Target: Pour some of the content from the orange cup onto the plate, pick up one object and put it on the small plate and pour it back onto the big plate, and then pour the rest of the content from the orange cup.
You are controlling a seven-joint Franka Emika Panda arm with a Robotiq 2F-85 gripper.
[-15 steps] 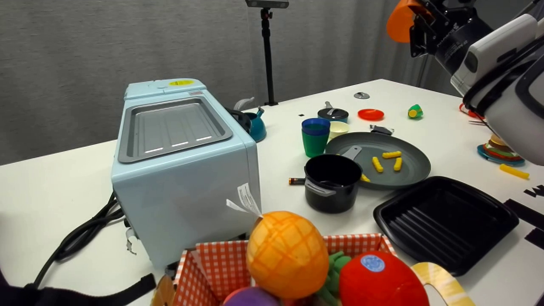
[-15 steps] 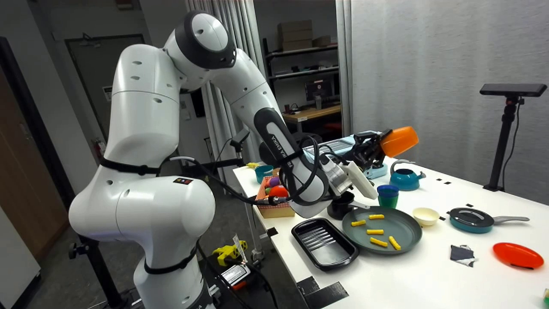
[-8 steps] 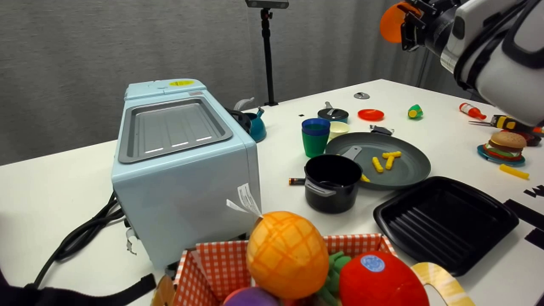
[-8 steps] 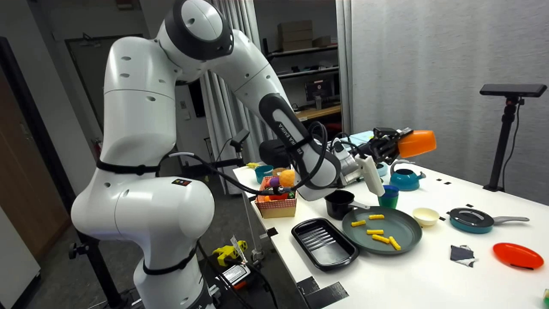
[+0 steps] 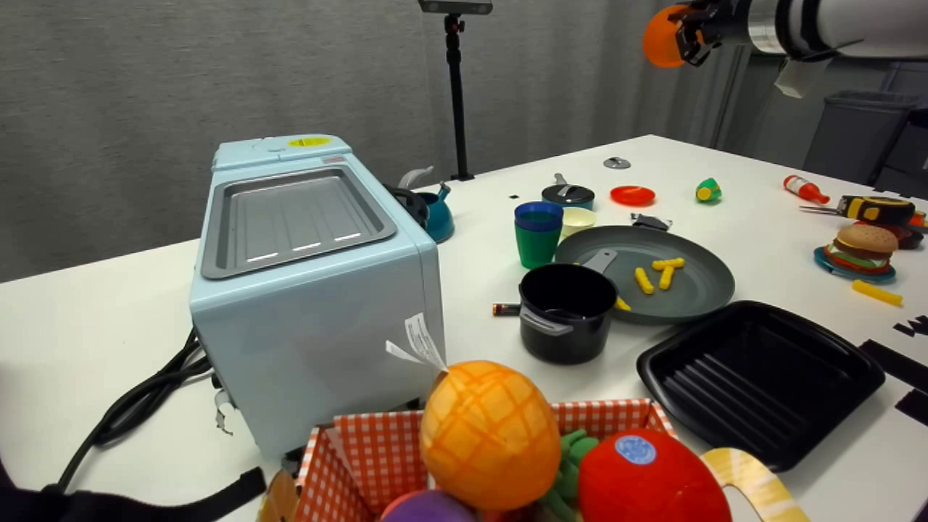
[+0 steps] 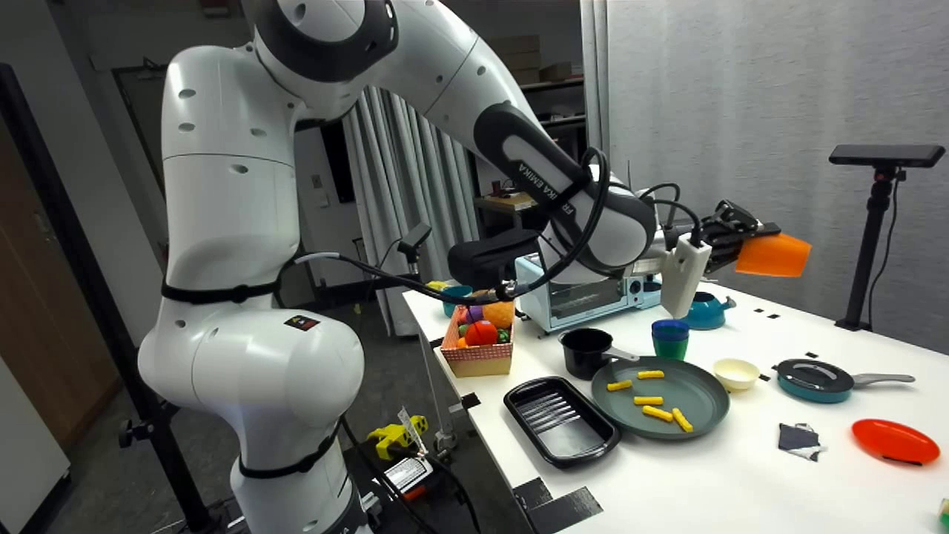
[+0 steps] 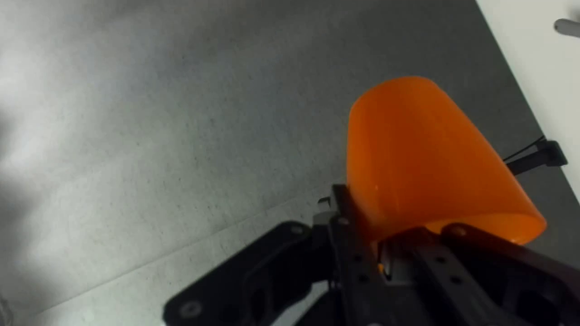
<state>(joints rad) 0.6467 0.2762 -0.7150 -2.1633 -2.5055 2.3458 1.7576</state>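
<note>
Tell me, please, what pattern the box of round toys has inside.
The box has red-and-white checks inside, showing best in an exterior view.

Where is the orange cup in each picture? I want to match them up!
In an exterior view: the orange cup is near the top, right of the middle.
In an exterior view: the orange cup is toward the right side, about halfway down.
In the wrist view: the orange cup is right of the middle and looks big.
Shared landmark: the gripper, holding the cup in all three views.
</note>
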